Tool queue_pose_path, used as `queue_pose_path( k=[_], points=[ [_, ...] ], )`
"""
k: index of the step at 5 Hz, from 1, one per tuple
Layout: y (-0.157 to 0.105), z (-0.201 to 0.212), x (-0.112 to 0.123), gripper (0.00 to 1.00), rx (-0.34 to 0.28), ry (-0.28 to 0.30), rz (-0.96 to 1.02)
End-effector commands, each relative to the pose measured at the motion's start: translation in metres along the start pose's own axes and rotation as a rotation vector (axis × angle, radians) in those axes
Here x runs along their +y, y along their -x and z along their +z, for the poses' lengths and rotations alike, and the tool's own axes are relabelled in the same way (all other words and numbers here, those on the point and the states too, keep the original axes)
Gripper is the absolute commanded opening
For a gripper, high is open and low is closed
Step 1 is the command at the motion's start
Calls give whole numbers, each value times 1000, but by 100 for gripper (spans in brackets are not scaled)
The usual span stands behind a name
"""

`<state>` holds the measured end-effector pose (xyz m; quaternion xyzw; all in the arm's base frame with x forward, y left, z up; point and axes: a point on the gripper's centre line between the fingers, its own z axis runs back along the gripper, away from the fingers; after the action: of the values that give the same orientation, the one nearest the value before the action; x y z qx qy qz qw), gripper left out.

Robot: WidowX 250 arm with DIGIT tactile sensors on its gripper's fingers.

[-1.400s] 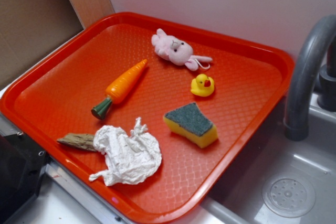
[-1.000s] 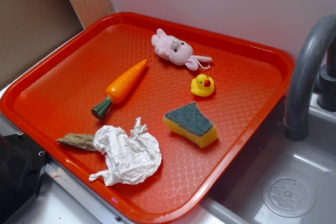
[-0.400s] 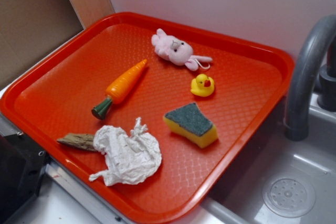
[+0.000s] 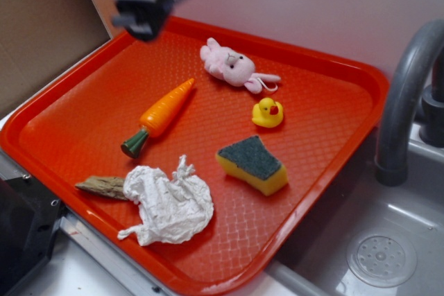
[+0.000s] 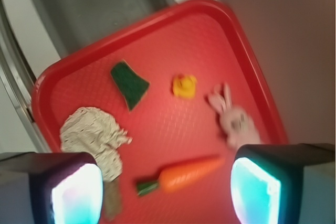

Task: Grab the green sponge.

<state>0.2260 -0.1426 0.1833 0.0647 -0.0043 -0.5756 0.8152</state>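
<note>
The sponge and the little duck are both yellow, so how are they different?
The green sponge is bigger than the rubber duck. The sponge is a flat-topped wedge with a dark green scouring top; the duck is rounded, with a red beak. The sponge lies nearer the tray's front edge than the duck. Both are yellow and sit untouched.

Pale wall point(image 4: 312, 5), grey sink point(image 4: 388, 240)
</note>
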Motion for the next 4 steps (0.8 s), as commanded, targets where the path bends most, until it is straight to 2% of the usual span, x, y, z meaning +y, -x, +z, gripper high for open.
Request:
queue_pose_path(
  k=[1,3,4],
  points=[
    [-22,-63,-33,100,31,100,-208],
    [-39,-103,-43,100,68,111,-255],
    [-45,-119,-48,100,58,124,-249]
  ],
)
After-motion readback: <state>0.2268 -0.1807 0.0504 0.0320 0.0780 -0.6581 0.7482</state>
